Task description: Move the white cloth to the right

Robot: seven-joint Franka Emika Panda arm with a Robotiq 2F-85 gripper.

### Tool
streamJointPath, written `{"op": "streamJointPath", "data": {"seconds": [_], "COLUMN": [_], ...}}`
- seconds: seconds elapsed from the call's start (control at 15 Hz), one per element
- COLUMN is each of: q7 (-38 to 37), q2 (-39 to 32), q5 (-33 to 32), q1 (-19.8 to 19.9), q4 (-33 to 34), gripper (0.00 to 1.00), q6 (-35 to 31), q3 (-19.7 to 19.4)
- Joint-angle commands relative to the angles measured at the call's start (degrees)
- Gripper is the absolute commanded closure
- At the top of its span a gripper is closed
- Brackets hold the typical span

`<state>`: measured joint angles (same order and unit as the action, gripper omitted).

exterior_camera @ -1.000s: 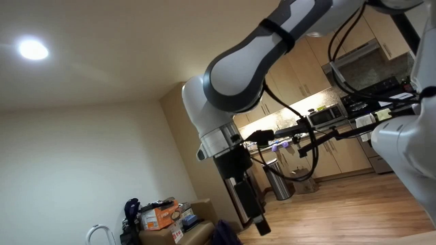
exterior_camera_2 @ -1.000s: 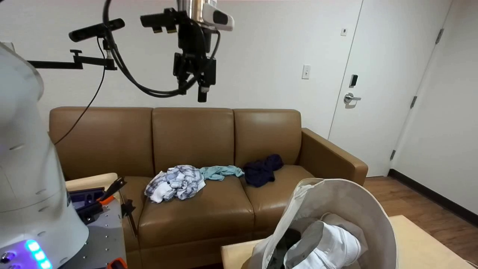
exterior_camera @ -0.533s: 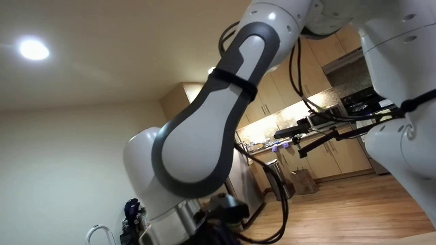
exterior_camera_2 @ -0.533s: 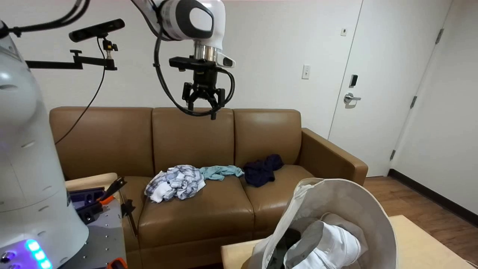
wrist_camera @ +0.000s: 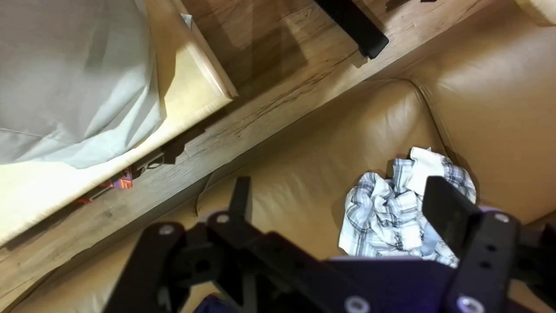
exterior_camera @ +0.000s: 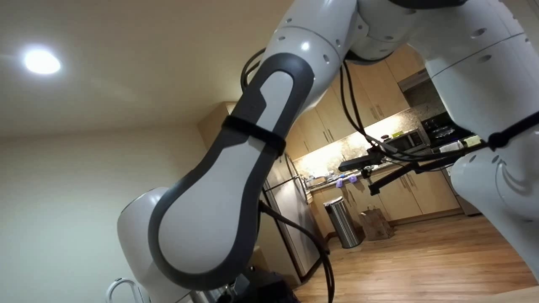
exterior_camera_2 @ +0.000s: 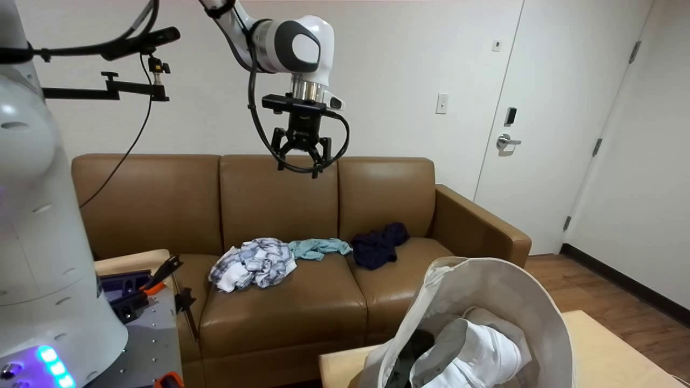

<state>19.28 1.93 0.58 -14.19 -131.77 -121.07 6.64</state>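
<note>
Hanging above the brown leather sofa [exterior_camera_2: 288, 318], the black two-fingered gripper [exterior_camera_2: 298, 170] stands wide apart, grasping nothing; the white-and-blue plaid cloth [exterior_camera_2: 256, 263] lies crumpled, left of the teal cloth [exterior_camera_2: 318, 248].

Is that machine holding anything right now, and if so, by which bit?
Nothing is held: the gripper hangs open, and the plaid cloth lies on the couch below.

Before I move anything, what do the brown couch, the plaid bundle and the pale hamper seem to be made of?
The brown couch looks like leather or imitation, smooth with a soft sheen; I can't tell which. The plaid bundle is probably woven cloth, matte and loosely crumpled. The pale hamper is likely matte fabric: its side creases in the wrist view.
</note>
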Motion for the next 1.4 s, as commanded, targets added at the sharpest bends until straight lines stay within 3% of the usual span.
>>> {"op": "streamJointPath", "data": {"seconds": [0.0,0.27,0.47,0.87,0.93,1.33], "q7": [6.6,15.1,18.3,27.9,23.1,23.8], "q2": [-10.0,-23.3,-35.3,-56.1,-50.5,-53.8], "q5": [-0.4,-0.5,-5.1,-8.9,-8.4,-8.7], "q1": [0.9,1.5,1.4,0.0,-0.1,-0.6], "q4": [3.4,7.4,15.2,36.7,29.4,33.5], "gripper": [0.0,0.0,0.0,0.0,0.0,0.0], "q6": [-7.5,-23.6,-29.5,-23.2,-26.2,-25.0], "q3": [1.9,5.2,8.1,15.5,13.8,13.8]}}
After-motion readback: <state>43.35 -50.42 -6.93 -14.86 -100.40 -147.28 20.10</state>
